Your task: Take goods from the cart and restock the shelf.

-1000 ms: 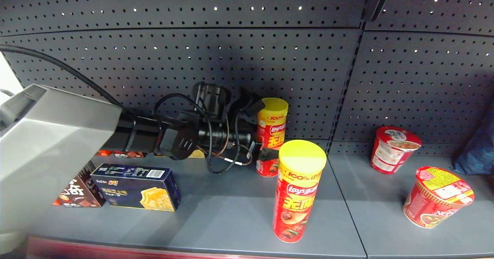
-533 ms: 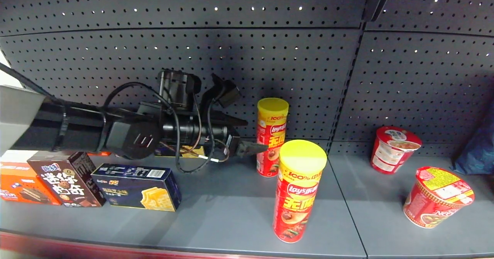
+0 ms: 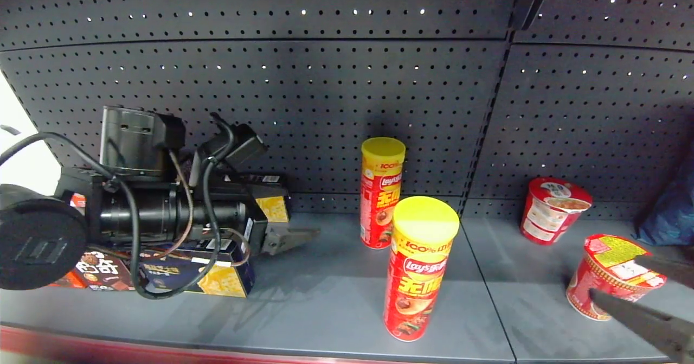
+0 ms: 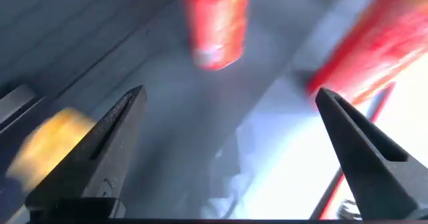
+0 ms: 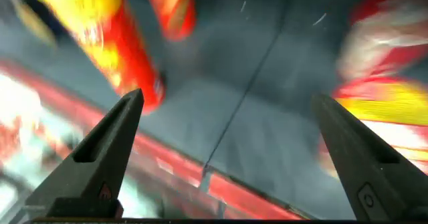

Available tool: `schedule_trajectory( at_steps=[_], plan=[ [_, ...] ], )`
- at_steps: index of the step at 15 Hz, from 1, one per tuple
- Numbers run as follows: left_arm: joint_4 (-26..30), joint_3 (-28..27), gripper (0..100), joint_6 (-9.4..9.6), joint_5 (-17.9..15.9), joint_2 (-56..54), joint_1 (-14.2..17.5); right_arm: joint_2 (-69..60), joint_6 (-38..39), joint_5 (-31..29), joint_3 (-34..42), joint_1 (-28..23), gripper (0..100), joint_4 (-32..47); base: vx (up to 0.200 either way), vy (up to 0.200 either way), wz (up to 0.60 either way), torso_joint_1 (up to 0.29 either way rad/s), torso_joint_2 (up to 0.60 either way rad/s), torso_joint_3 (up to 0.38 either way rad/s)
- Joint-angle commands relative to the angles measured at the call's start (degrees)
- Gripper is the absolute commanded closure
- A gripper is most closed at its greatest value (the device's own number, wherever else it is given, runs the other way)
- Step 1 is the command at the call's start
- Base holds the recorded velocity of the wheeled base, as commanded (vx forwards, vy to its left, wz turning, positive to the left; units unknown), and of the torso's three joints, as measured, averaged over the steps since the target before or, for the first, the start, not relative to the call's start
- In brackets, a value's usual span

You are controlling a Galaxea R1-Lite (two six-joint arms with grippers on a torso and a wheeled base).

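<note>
While both jaws spread empty, chip can (image 3: 417, 269) stands upright on shelf (image 3: 325, 288).

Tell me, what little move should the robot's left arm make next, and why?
Probably draw the left arm back out of the shelf, toward the cart, for another item. The left gripper is open and empty, apart from the rear chip can and the front chip can, which both stand upright on the shelf, so its work there looks done.
</note>
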Motion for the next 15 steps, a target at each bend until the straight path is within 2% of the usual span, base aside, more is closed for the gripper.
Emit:
schedule_trajectory(
  at_steps=[1,6,7,10,15],
  plan=[
    [-0.04,1.79,0,0.04,1.38,-4.50,0.92,11.11,0.12,-3.33,1.44,4.14,0,-0.26,0.000,0.000,0.00,0.000,0.00,0.000],
    [-0.04,3.29,0,0.04,3.31,-7.66,1.09,18.23,0.30,-3.60,2.40,2.21,0,-3.25,0.000,0.000,0.00,0.000,0.00,0.000],
    [-0.04,3.46,0,-0.05,5.95,-9.51,1.00,23.33,0.12,-3.77,0.56,1.94,0,-4.48,0.000,0.000,0.00,0.000,0.00,0.000],
    [-0.65,3.46,0,-0.75,8.59,-11.53,0.92,28.16,0.21,-5.27,-4.72,0.98,0,-4.39,0.000,0.000,0.00,0.000,0.00,0.000],
    [-2.85,3.99,0,-1.02,8.67,-11.61,1.88,33.70,0.30,-6.67,-8.50,1.77,0,-4.48,0.000,0.000,0.00,0.000,0.00,0.000]
  ],
)
